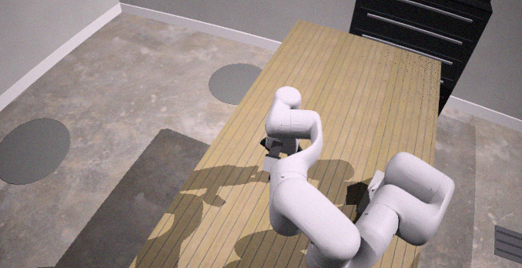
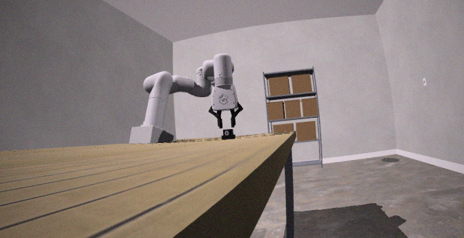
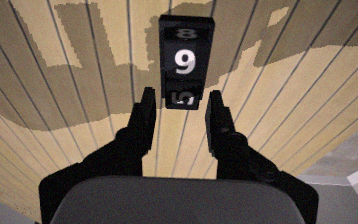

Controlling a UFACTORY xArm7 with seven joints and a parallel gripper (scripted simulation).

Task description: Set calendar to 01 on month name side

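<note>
A small black block (image 3: pixel 173 62) with white digits stands on the table. In the wrist view it shows an upright 9 in the middle, a dim 8 beyond it and a sideways 5 on the part nearest me. In the exterior view a black block (image 2: pixel 233 133) shows a 0 and has a wider base. Where tray and cubes part, and the month's name, cannot be made out. My gripper (image 2: pixel 226 126) (image 3: pixel 181 102) is half open and empty, fingers down, just above the block. In the top view the arm hides the block.
The wooden table (image 1: pixel 358 89) (image 2: pixel 102 182) carries the arm's base (image 2: pixel 142 135). The table's long edge lies near the gripper. Black drawers (image 1: pixel 416 10) stand beyond the table's far end, and a shelf with boxes (image 2: pixel 292 107) stands by the wall.
</note>
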